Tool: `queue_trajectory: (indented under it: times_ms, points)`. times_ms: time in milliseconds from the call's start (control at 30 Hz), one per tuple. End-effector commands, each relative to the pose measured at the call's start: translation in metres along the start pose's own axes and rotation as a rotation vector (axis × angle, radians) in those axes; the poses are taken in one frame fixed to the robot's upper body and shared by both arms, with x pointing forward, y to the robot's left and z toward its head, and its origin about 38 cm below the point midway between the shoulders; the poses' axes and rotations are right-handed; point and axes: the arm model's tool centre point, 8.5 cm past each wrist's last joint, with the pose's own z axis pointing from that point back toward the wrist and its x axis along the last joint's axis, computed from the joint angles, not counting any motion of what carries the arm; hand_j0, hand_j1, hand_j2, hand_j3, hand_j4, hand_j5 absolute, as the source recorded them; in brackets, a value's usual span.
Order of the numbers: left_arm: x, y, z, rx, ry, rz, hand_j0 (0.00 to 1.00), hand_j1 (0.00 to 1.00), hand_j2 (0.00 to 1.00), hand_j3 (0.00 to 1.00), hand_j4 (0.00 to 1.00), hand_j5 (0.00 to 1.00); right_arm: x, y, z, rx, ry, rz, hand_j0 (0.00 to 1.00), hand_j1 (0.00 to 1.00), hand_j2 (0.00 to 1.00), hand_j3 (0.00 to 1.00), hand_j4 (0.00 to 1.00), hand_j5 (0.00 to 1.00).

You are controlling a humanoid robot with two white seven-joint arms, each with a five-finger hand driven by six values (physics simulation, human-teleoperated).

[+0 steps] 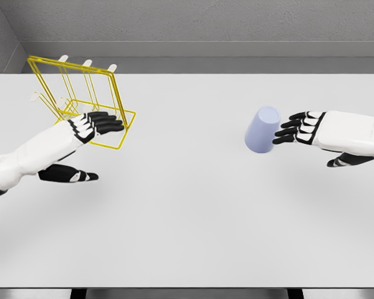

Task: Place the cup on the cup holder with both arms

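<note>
Pale lavender, smooth-walled and tapered, the plastic-looking cup point(262, 129) sits on the right half of the white table point(193, 230), standing upside down on its wide rim, narrow end up. I note the right hand point(302, 129) just beside it, black fingertips point(282, 132) reaching its right wall. Whether they press it or merely graze it is not clear. That hand is spread, thumb hanging low, grasping nothing.

Well apart, at the far left, stands the yellow wire cup holder point(81, 93), its frame leaning, with pale pegs along its top rail. The left hand point(87, 134) is at the holder's near base, fingers extended over the wire and the thumb low toward the table, released rather than clenched; contact with the wire cannot be confirmed.

Assessment: the cup is not yet secured. Risks I record:
- The round cup may tip or skid left if the fingers push before the thumb closes beneath it.
- A shallow pinch on the tapered wall could let it slip during the lift.
- The light wire holder may tip or slide if the left hand bears on it unevenly, spoiling peg alignment.
</note>
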Motion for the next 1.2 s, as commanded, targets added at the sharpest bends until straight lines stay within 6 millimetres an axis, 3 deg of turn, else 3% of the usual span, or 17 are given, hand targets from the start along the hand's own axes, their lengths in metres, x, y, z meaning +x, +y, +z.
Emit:
queue_trajectory:
  times_ms: [0, 100, 167, 233, 267, 467, 700, 800, 900, 967, 1067, 1167]
  points:
    - [-0.003, 0.009, 0.003, 0.010, 0.012, -0.015, 1.00, 1.00, 1.00, 1.00, 1.00, 1.00, -0.001, -0.001, 0.001, -0.005, 0.003, -0.004, 1.00, 1.00, 1.00, 1.00, 1.00, 1.00]
    - [-0.006, 0.016, 0.008, 0.013, 0.029, -0.032, 1.00, 1.00, 1.00, 1.00, 1.00, 1.00, -0.002, 0.000, 0.001, 0.016, 0.010, 0.032, 1.00, 1.00, 1.00, 1.00, 1.00, 1.00]
    - [-0.006, 0.018, 0.008, 0.018, 0.028, -0.034, 1.00, 1.00, 1.00, 1.00, 1.00, 1.00, -0.005, -0.007, -0.015, 0.041, 0.005, 0.158, 1.00, 1.00, 1.00, 1.00, 1.00, 1.00]
    - [-0.007, 0.022, 0.009, 0.029, 0.032, -0.044, 1.00, 1.00, 1.00, 1.00, 1.00, 1.00, -0.021, -0.024, -0.017, 0.012, 0.040, 0.182, 1.00, 1.00, 1.00, 1.00, 1.00, 1.00]
    - [-0.007, 0.026, 0.010, 0.042, 0.035, -0.052, 1.00, 1.00, 1.00, 1.00, 1.00, 1.00, -0.030, -0.026, -0.029, 0.020, 0.046, 0.178, 1.00, 1.00, 1.00, 1.00, 1.00, 1.00]
    - [-0.007, 0.025, 0.009, 0.052, 0.033, -0.047, 1.00, 1.00, 1.00, 1.00, 1.00, 1.00, -0.066, -0.024, -0.057, 0.129, 0.103, 0.144, 1.00, 1.00, 1.00, 1.00, 1.00, 1.00]
    - [-0.005, 0.026, 0.005, 0.081, 0.024, -0.042, 1.00, 1.00, 1.00, 1.00, 1.00, 1.00, -0.063, -0.052, -0.086, 0.139, 0.074, 0.218, 1.00, 1.00, 1.00, 1.00, 1.00, 1.00]
    - [-0.005, 0.025, 0.006, 0.082, 0.025, -0.040, 1.00, 1.00, 1.00, 1.00, 1.00, 1.00, -0.063, -0.042, -0.107, 0.178, 0.053, 0.217, 1.00, 1.00, 1.00, 1.00, 1.00, 1.00]
    - [-0.003, 0.025, 0.005, 0.080, 0.018, -0.040, 1.00, 1.00, 1.00, 1.00, 1.00, 1.00, -0.060, -0.040, -0.112, 0.181, 0.040, 0.216, 1.00, 1.00, 1.00, 1.00, 1.00, 1.00]
    - [-0.003, 0.008, 0.014, 0.091, 0.037, 0.064, 1.00, 1.00, 1.00, 1.00, 1.00, 1.00, -0.064, -0.032, -0.112, 0.200, 0.047, 0.197, 1.00, 1.00, 1.00, 1.00, 1.00, 1.00]
    - [-0.003, 0.004, 0.019, 0.155, 0.041, 0.199, 1.00, 1.00, 1.00, 1.00, 1.00, 1.00, -0.083, -0.027, -0.109, 0.188, 0.092, 0.127, 1.00, 1.00, 1.00, 1.00, 1.00, 1.00]
    - [-0.003, -0.002, 0.024, 0.193, 0.051, 0.294, 1.00, 1.00, 1.00, 1.00, 1.00, 1.00, -0.085, -0.023, -0.108, 0.192, 0.096, 0.117, 1.00, 1.00, 1.00, 1.00, 1.00, 1.00]
